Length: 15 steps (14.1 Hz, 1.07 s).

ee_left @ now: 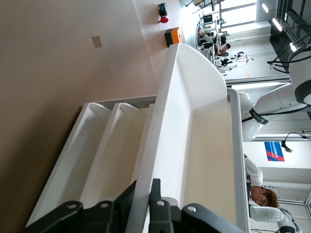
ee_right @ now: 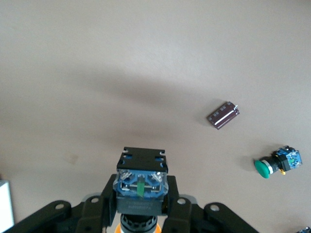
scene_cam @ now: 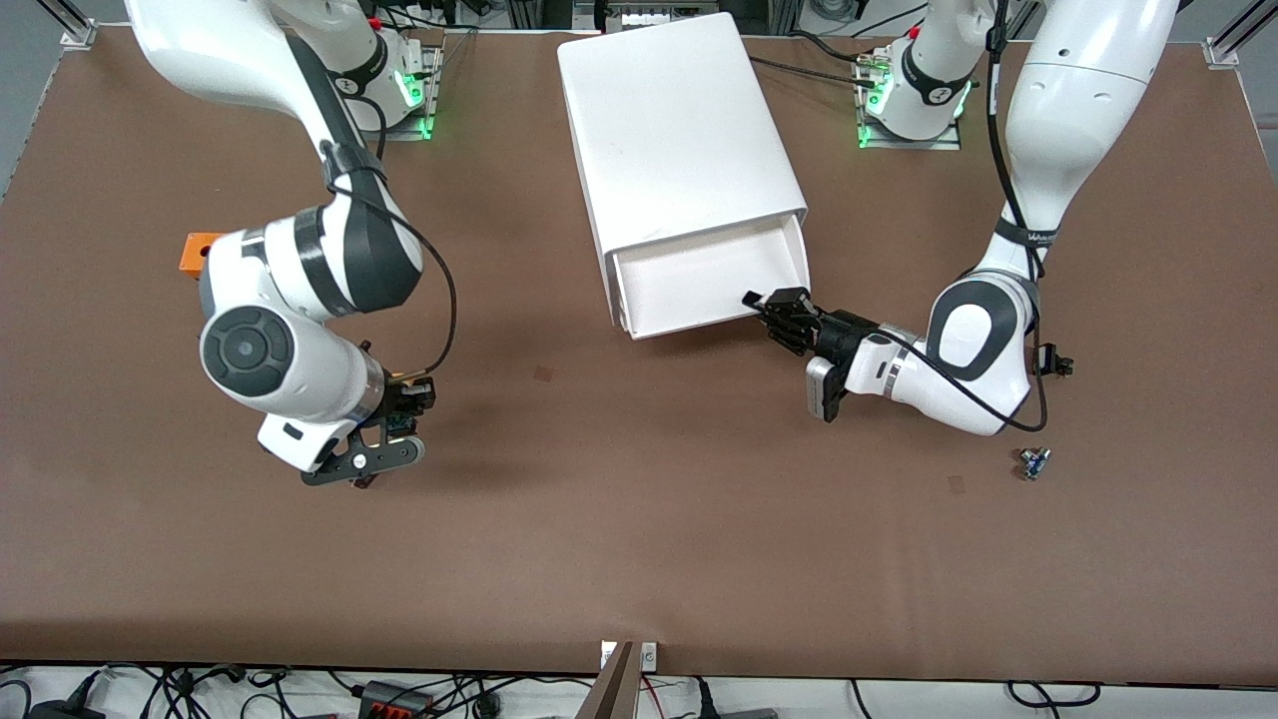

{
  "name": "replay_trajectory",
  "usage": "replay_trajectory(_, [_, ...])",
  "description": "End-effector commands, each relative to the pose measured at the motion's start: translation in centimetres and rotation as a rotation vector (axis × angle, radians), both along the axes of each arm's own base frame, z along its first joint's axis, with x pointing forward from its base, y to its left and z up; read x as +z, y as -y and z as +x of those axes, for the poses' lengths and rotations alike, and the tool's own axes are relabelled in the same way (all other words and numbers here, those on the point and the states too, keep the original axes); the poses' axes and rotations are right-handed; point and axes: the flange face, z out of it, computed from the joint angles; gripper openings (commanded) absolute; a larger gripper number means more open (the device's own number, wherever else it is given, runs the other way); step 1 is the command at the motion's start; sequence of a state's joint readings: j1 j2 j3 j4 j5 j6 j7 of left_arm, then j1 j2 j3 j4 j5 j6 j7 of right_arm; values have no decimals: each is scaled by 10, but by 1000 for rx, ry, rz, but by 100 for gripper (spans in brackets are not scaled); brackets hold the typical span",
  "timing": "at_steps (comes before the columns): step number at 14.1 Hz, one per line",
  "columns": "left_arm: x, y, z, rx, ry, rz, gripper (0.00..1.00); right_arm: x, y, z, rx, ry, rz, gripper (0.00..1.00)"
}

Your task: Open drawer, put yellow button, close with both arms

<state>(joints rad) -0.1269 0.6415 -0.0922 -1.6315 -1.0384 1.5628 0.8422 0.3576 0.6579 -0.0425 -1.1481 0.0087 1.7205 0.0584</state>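
Observation:
The white cabinet [scene_cam: 669, 130] stands at the middle of the table between the arms' bases. Its topmost drawer [scene_cam: 689, 322] is pulled out toward the front camera and nothing shows inside. My left gripper [scene_cam: 764, 302] is at the drawer's front corner toward the left arm's end. In the left wrist view that gripper [ee_left: 146, 191] is shut on the drawer's front wall [ee_left: 160, 136]. My right gripper [scene_cam: 374, 464] hangs over bare table toward the right arm's end. It [ee_right: 141, 194] is shut on the yellow button [ee_right: 141, 182], black-and-blue body toward the front camera, orange-yellow cap toward the back.
An orange block [scene_cam: 200, 252] lies toward the right arm's end. A red-capped button [ee_left: 163, 12] lies near it. Under the right gripper lie a brown cylinder [ee_right: 223, 115] and a green-capped button [ee_right: 277, 162]. A small blue-and-black part [scene_cam: 1033, 462] lies toward the left arm's end.

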Motion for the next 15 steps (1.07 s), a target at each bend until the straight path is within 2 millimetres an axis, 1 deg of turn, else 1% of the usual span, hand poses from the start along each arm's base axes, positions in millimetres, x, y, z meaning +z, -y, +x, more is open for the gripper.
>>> replay_trajectory(1, [-2,-6,13,7,25,45,100,22,-42,-12,54,13,12,3])
replay_trajectory(2, [2,-9,13,17,4,59,100,36,-59,-21,67,33,19,3])
replay_trajectory(4, [24,-16,15,39,-25,128,100,56,-92,-41,31,58,30,0])
replay_trajectory(5, [40,-22,18,56,-38,174,100,62,-117,-55,24,63,38,0])
replay_trajectory(6, [53,-26,18,72,-50,218,100,64,-132,-64,10,66,38,0])
replay_trajectory(7, [68,-32,22,90,-55,271,100,64,-151,-75,13,65,39,0])
replay_trajectory(8, [80,-48,31,117,-54,333,100,71,-171,-87,20,79,45,0])
replay_trajectory(9, [90,-55,36,129,-45,391,100,81,-193,-101,15,97,58,0])
replay_trajectory(11, [120,-63,42,153,-34,516,100,85,-236,-133,-17,107,67,0])
replay_trajectory(12, [136,-68,45,182,-38,604,100,87,-249,-143,-26,109,72,0])
replay_trajectory(13, [146,-72,46,204,-35,711,100,88,-263,-154,-18,113,77,0])
replay_trajectory(14, [148,-76,46,217,-23,806,100,86,-273,-163,-13,112,80,0])
replay_trajectory(15, [148,-80,45,224,-13,893,100,84,-290,-176,-14,114,86,0])
